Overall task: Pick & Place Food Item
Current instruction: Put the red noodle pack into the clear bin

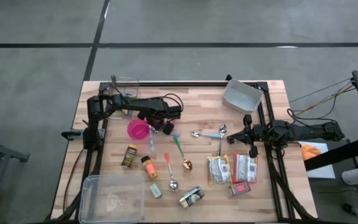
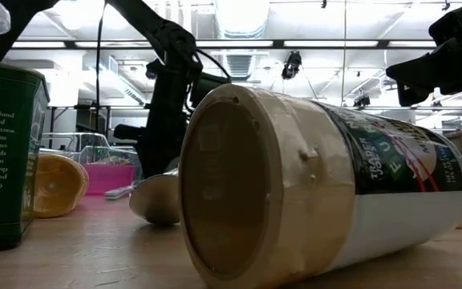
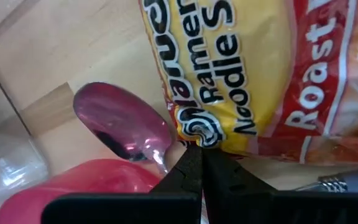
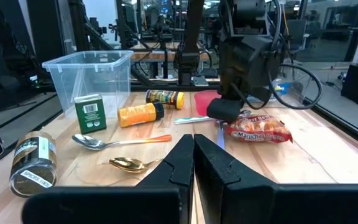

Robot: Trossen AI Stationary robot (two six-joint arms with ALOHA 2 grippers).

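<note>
A yellow and red ramen noodle packet (image 3: 260,68) lies near the table's middle, beside the pink bowl (image 1: 138,129). In the high view the left arm hides most of it. My left gripper (image 3: 199,152) points steeply down and is shut on the packet (image 4: 260,130). A spoon (image 3: 123,124) lies right next to the fingertips. My right gripper (image 4: 194,152) waits at the table's right side (image 1: 247,129), level, shut, with nothing in it. My left gripper pinches the ramen packet's edge (image 3: 197,134) between its two fingertips, at the end nearest the pink bowl. The fingers come from above, pointing steeply down. The packet stays roughly flat, and its other end (image 4: 279,135) seems to rest on the table.
Two more noodle packets (image 1: 232,169) lie at the near right, with spoons (image 1: 211,133) and spice jars (image 1: 129,157) scattered between. One clear tub (image 1: 112,198) stands at the near left corner and another (image 1: 241,96) at the far right. A jar (image 2: 319,185) lies on its side near the front edge.
</note>
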